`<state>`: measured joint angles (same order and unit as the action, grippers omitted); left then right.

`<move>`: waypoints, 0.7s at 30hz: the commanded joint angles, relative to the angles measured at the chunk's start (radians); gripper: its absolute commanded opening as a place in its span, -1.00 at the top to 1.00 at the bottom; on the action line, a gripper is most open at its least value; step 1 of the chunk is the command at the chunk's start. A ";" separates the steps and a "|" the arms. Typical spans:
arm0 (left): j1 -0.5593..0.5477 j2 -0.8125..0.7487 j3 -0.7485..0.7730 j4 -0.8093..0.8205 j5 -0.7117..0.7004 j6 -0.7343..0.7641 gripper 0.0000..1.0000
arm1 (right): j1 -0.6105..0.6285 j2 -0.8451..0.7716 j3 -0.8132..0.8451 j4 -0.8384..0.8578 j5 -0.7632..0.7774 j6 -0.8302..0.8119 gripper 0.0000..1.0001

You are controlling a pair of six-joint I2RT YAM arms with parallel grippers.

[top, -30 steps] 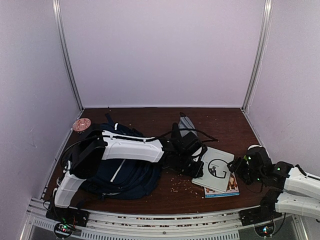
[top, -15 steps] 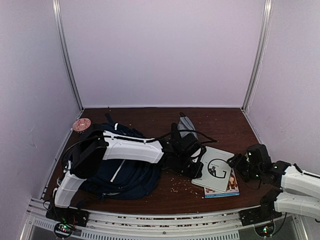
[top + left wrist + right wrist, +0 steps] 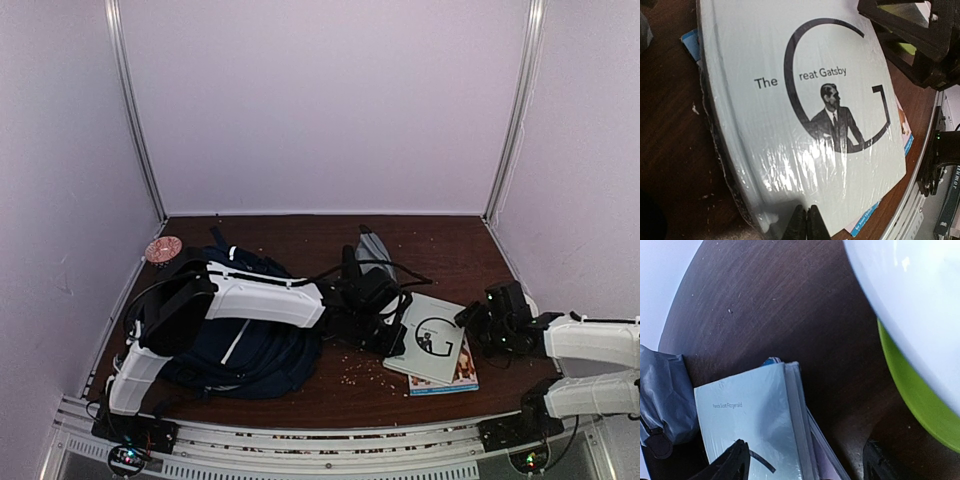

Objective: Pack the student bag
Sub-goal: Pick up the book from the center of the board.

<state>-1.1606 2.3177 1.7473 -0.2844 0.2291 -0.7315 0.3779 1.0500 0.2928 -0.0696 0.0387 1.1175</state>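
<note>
Slumping just left of the book (image 3: 810, 115), the student bag (image 3: 250, 355) is navy, crumpled, with a white stripe. Since a second ago the right gripper (image 3: 805, 464) slid up beside the book, jaws wide and empty, while the left gripper (image 3: 806, 222) pinched closed at its edge. Cover says "The Great Gatsby", plus "Francis Scott Fitzgerald" in small print.

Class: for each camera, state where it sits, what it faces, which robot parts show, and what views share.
Top external: above and behind, looking down on the table; left arm, right arm.
Left wrist: on left arm, facing the book cover; left gripper shut at its edge.
Right wrist: on right arm, facing book and grey pouch; right gripper open.
Shared by all: the book.
</note>
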 commanded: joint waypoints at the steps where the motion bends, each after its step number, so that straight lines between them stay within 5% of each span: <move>1: 0.019 0.055 -0.063 -0.065 -0.021 -0.004 0.83 | -0.026 0.062 0.049 0.110 -0.023 -0.025 -0.54; 16: 0.025 0.058 -0.085 -0.026 -0.002 0.001 0.88 | -0.073 0.268 0.111 0.258 -0.132 -0.075 -0.35; 21: 0.027 0.066 -0.080 -0.023 0.004 0.002 0.88 | -0.078 0.285 0.109 0.324 -0.185 -0.093 -0.11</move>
<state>-1.1526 2.3150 1.7123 -0.2089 0.2710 -0.7319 0.3065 1.3266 0.3874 0.1684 -0.0830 1.0431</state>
